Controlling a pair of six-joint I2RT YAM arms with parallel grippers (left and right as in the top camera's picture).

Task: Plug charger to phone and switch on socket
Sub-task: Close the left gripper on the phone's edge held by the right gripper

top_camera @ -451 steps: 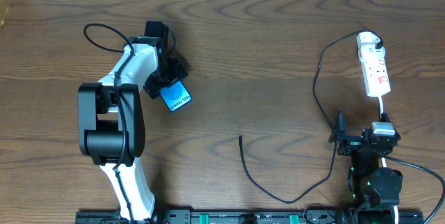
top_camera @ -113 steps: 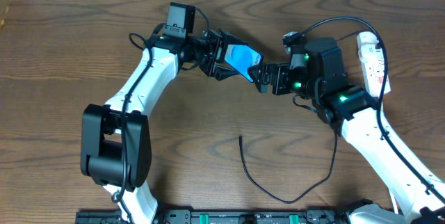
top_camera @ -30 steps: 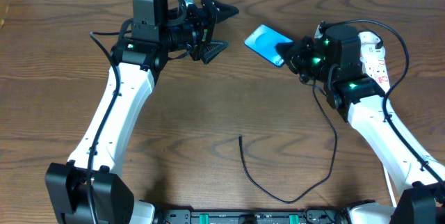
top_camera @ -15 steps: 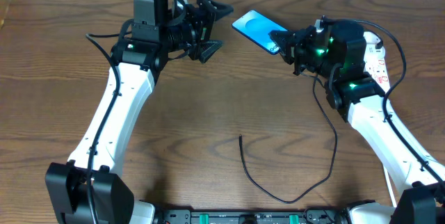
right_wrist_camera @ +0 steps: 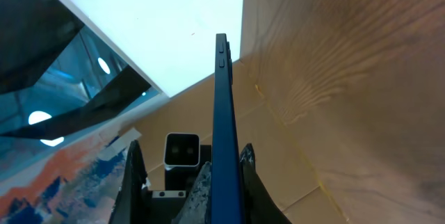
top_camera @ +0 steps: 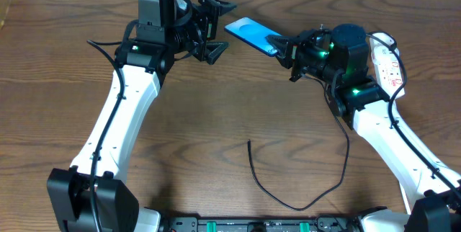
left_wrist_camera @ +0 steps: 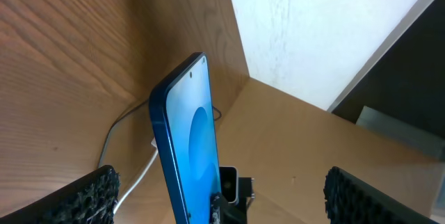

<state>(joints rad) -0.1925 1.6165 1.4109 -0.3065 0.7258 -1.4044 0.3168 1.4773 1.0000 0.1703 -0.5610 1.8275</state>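
Note:
The phone, blue screen up, hangs tilted above the far middle of the table, with my right gripper shut on its right end. The right wrist view has the phone edge-on, clamped between the fingers. My left gripper stands open just left of the phone's free end, not touching it. In the left wrist view the phone rises between the wide-apart pads. The charger lies loose on the table, its plug tip at the centre. The socket lies at the far right.
The charger's black cable loops along the front edge and runs up the right side under my right arm to a white adapter on the socket's far end. The table's back edge lies just behind both grippers.
My right gripper has carried the phone leftward, up to the left gripper's open fingers. The left arm has risen and reached further out.

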